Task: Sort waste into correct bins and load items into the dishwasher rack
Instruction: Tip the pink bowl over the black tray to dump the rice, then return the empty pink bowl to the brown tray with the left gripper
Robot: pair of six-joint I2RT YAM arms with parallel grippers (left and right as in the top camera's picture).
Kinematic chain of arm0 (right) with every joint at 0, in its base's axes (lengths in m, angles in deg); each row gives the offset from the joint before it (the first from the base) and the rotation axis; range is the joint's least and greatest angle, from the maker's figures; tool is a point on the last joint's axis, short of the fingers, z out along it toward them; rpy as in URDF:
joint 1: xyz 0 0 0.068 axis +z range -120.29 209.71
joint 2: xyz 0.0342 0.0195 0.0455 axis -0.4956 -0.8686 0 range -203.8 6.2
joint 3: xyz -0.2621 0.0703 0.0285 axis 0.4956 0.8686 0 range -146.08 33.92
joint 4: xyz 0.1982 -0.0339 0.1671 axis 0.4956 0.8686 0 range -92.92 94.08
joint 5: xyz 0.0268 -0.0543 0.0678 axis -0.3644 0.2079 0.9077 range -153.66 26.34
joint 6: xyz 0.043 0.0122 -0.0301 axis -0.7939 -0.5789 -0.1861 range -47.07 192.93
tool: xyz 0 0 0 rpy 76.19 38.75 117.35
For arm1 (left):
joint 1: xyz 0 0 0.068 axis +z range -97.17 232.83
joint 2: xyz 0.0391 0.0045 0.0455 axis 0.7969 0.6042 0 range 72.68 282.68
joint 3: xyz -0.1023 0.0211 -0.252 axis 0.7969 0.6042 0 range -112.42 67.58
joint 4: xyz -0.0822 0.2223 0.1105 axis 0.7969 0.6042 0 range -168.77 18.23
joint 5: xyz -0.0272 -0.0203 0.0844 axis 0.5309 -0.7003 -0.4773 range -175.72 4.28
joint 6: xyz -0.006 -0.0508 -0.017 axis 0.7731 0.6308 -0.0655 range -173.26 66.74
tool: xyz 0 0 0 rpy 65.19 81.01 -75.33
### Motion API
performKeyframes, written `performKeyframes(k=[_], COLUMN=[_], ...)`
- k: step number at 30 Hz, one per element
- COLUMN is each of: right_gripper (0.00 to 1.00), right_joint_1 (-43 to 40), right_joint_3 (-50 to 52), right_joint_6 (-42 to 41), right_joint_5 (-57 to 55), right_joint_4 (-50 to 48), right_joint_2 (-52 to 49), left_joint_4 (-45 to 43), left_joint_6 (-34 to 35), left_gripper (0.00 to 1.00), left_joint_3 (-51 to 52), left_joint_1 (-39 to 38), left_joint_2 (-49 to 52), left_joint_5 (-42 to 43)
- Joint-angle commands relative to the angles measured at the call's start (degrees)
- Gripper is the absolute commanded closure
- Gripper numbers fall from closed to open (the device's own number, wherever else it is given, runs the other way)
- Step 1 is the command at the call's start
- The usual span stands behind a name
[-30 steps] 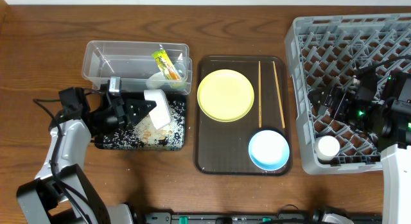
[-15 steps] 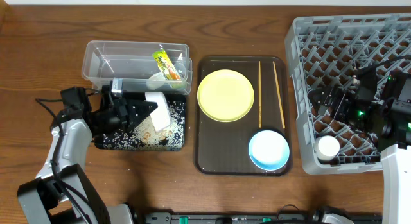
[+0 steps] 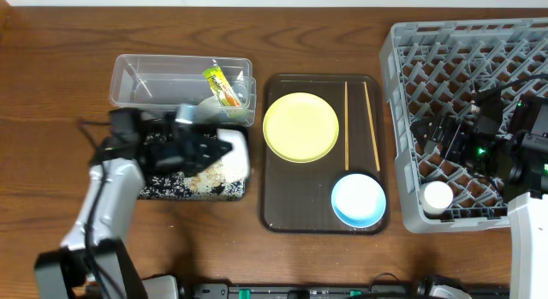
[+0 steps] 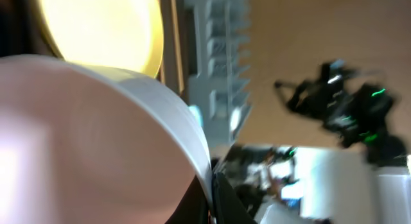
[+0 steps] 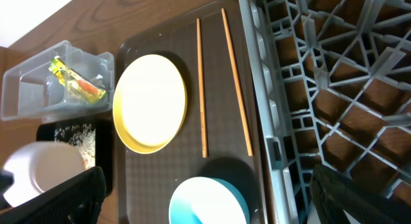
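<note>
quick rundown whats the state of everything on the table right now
left gripper, jaws shut on rim of white bowl
white bowl, held tilted over black tray
black tray, rice scraps inside
clear tub, holds wrapper and white scrap
yellow plate, empty, flat on brown tray
chopsticks, lying apart on brown tray
blue bowl, empty, upright on brown tray
white cup, in rack corner
right gripper, jaws open above rack

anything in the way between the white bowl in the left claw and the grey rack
Yes: the dark brown flat tray lies between the white round bowl in the left claw and the grey lattice plastic rack, carrying a round yellow plate, two wooden chopsticks and a light blue bowl. All low; a lifted carry likely clears.
</note>
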Motion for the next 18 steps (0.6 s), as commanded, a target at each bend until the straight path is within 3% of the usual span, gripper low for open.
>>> performKeyframes(k=[1,11,14,18], right_gripper=[0.01,0.01,0.01,0.01], right_joint_1=[0.57,0.57,0.57,0.57], right_joint_3=[-0.74,-0.74,-0.74,-0.74], right_joint_6=[1.07,1.07,1.07,1.07], right_joint_5=[0.63,0.63,0.63,0.63], right_joint_4=[-0.09,-0.09,-0.09,-0.09], right_joint_2=[0.09,0.09,0.09,0.09], left_joint_4=[-1.57,-4.87,-8.07,-11.39], left_joint_6=[8.96,17.03,17.03,17.03], left_gripper=[0.94,0.94,0.93,0.93], left_joint_3=[-0.11,-0.11,-0.11,-0.11], left_joint_1=[-9.66,-45.33,-52.43,-57.48], left_joint_2=[-4.7,-4.39,-1.7,1.31], left_joint_5=[-14.56,-65.05,-71.04,-72.43])
